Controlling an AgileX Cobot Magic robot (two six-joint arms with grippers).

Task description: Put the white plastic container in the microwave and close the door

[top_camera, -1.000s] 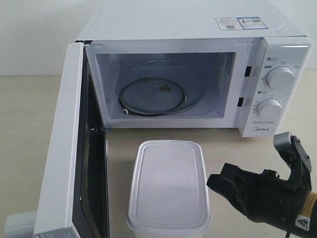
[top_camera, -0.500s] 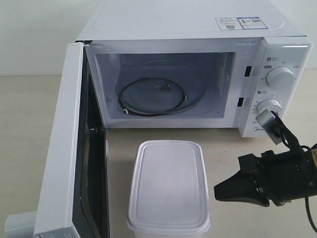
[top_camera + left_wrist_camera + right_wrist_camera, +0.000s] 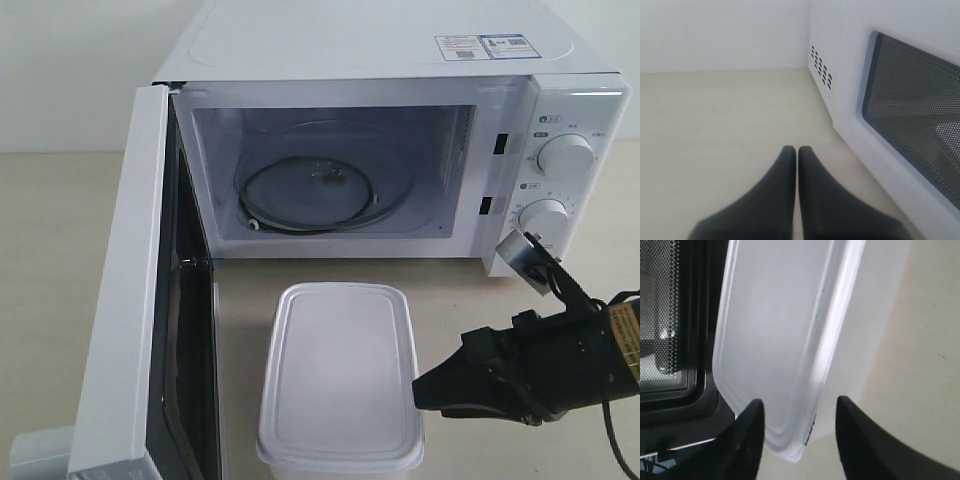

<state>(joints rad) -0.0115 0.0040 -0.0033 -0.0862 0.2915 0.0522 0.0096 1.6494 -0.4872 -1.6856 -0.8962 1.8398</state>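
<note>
On the table [image 3: 60, 230] just in front of the microwave [image 3: 380, 40], the container [image 3: 340, 375] lies flat with its lid on, one short end toward the cavity. The right gripper [image 3: 420, 391] sits at its near right corner. In the wrist view its fingers [image 3: 747, 440] are spread wide either side of that corner, not clamped, though whether a tip touches the plastic is hard to tell. The door [image 3: 130, 300] stands swung open on the left, and the turntable [image 3: 320, 190] shows inside. The left gripper [image 3: 797, 152] has its fingers pressed together, well above the table beside the door's outer face
</note>
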